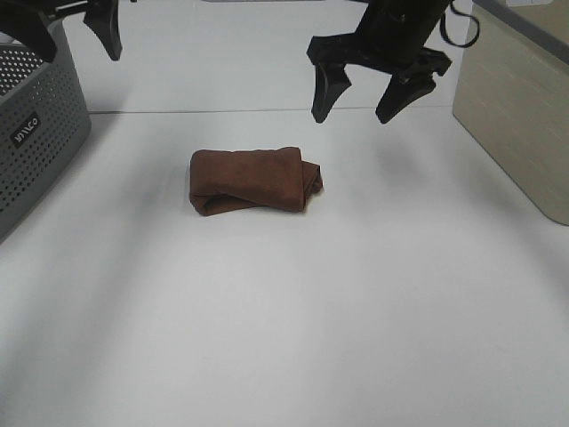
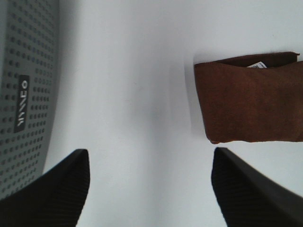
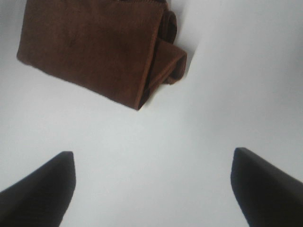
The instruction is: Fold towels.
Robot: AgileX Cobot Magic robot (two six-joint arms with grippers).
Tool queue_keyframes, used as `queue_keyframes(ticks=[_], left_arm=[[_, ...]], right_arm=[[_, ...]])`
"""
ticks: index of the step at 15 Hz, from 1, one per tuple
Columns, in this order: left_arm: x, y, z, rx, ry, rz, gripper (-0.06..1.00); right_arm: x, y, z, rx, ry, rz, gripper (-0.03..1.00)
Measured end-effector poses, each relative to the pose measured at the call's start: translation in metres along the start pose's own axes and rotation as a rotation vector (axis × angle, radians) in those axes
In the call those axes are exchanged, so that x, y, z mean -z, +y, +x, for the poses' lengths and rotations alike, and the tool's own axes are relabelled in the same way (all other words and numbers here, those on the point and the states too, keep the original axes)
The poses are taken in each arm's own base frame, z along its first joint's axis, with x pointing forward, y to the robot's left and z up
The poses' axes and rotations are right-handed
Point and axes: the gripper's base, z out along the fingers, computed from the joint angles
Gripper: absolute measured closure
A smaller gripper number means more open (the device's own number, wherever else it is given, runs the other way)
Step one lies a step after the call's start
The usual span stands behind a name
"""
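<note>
Exterior high view: the dark reddish-brown terry-cloth towel (image 1: 255,181) lies folded into a compact bundle on the white table (image 1: 293,338), near the middle of the surface and somewhat toward the far side. Its upper layer is flat; on the right end the folded layers bulge out and show as rounded edges.

My right gripper (image 1: 367,100) hangs above the table beyond the towel and to its right, clear of the cloth. Its two black fingers are spread wide and hold nothing. My left gripper (image 1: 84,31) is at the far left, over the grey perforated plastic basket (image 1: 36,133); only part of it is in frame here.

Left wrist view: my left gripper (image 2: 150,189) has both fingertips well apart with bare table between them, nothing held. The towel (image 2: 248,101) lies off to one side, not touching either finger. A small white tag (image 2: 256,65) peeks out at one edge of the fold. The basket wall (image 2: 26,90) with its dark label stands on the opposite side.

Right wrist view: my right gripper (image 3: 154,187) is likewise wide open and empty. The towel (image 3: 94,47) lies ahead of the fingertips, apart from them, its layered end turned toward the bare table.

A beige box-like object (image 1: 520,107) stands at the table's right edge.
</note>
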Motion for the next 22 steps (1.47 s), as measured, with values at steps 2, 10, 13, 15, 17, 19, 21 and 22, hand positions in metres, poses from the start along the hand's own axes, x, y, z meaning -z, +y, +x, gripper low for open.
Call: queue_keyframes(ticks=[2, 10, 13, 15, 17, 19, 21, 22], left_arm=[[0.025, 0.003, 0.005, -0.034, -0.038, -0.007, 0.26], [0.102, 0.038, 0.123, -0.078, 0.003, -0.022, 0.26], [0.12, 0.059, 0.196, -0.081, 0.008, -0.023, 0.26], [0.131, 0.072, 0.244, -0.079, -0.031, -0.012, 0.26], [0.143, 0.084, 0.288, -0.072, -0.116, 0.022, 0.26], [0.152, 0.092, 0.327, -0.102, -0.222, 0.071, 0.26], [0.154, 0.1, 0.365, -0.173, -0.355, 0.116, 0.26], [0.152, 0.102, 0.378, -0.205, -0.418, 0.141, 0.26]], right_arm=[[0.03, 0.006, 0.006, 0.006, -0.025, 0.0, 0.13], [0.104, 0.009, 0.109, 0.031, 0.0, 0.094, 0.13], [0.132, 0.011, 0.174, 0.037, -0.018, 0.102, 0.13], [0.143, 0.011, 0.22, 0.042, -0.053, 0.102, 0.13], [0.149, 0.01, 0.265, 0.048, -0.104, 0.101, 0.13], [0.152, 0.009, 0.306, 0.058, -0.184, 0.099, 0.13], [0.153, 0.007, 0.343, 0.091, -0.296, 0.099, 0.13], [0.153, 0.006, 0.36, 0.112, -0.35, 0.101, 0.13]])
